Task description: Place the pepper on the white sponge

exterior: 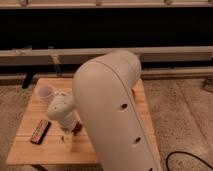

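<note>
Near the front-left corner of the bench (pixel 30 152), the gripper (pixel 68 132) hangs low (grip cannot be told); the pepper (pixel 77 128) sits beside it, just above the white sponge (pixel 66 144); placement is judged unfinished.

The worktop (pixel 30 150) carries 1 flat black bar (pixel 40 131) and 1 dark red pepper (pixel 77 128). 1 white robot arm (pixel 110 110) reaches over it, with 1 gripper (pixel 67 137) low beside the pepper. 1 black cable (pixel 187 159) lies on the floor. The white sponge cannot be counted.
</note>
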{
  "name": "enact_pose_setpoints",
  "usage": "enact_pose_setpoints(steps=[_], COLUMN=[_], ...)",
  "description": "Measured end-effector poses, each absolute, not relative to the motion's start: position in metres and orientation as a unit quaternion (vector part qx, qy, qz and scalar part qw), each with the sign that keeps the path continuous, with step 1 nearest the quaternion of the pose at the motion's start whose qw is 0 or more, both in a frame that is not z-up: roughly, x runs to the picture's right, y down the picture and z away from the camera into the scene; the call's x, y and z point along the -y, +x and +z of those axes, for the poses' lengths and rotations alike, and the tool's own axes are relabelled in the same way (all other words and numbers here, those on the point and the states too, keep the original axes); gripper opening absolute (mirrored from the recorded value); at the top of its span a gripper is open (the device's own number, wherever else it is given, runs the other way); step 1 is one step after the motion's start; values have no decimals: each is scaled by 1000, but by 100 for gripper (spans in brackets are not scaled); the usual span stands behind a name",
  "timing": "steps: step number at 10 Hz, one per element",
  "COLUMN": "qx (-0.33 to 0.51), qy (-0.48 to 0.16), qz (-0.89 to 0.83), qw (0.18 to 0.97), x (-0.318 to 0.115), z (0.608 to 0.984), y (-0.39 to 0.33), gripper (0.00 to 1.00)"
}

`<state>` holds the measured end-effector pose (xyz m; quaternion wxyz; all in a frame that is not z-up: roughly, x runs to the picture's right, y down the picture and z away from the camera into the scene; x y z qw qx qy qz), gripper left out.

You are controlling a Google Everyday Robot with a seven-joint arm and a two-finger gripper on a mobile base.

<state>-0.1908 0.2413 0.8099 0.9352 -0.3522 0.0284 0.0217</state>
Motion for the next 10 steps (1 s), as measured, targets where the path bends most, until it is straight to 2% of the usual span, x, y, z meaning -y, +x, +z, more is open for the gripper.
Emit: enact_pose_setpoints(steps=[1,2,8,10], qx=[-33,-36,-40,-40], qy=[-360,-365,-369,-369], qz=[22,23,29,31], qw=[932,930,928,928], x=[-249,-254,-248,-245], z=[815,816,812,810], y=[-190,-190,-189,-187], gripper=[86,77,13,1])
